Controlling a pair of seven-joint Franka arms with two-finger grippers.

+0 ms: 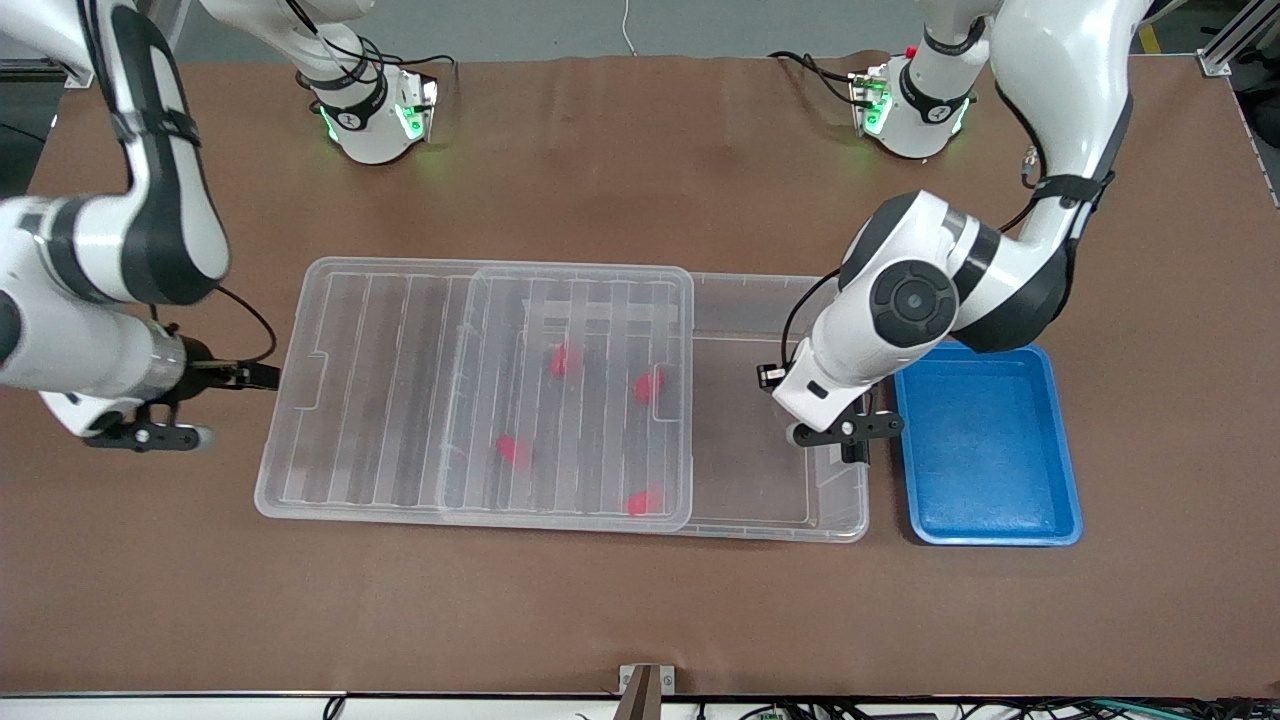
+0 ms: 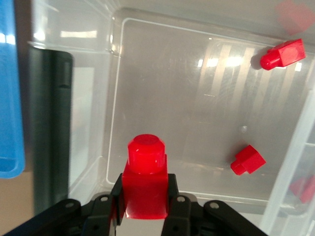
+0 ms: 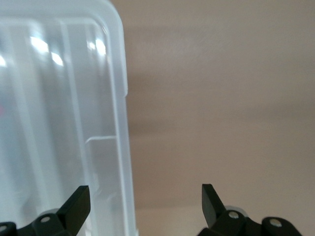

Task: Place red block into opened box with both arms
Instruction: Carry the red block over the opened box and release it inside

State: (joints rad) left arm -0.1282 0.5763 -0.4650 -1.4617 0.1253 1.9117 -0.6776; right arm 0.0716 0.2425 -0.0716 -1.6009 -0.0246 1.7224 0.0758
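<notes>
Left end effector (image 2: 144, 206) grasping the red block (image 2: 145, 177) over the box (image 1: 760, 525); next, release; right end effector (image 3: 145, 204) released, moving away

Lighting: bright, even, from overhead — soft shadows under both arms on the brown worktop (image 1: 620, 600). Glare streaks on the ribbed translucent plastic lid (image 1: 400, 400); red blocks beneath it blurred. Wrist views — foreground soft, white reflections on clear plastic.

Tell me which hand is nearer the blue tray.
Left. The left hand, holding a red block, hangs over the box's open end beside the blue tray; the right hand moves away from the lid's end.
</notes>
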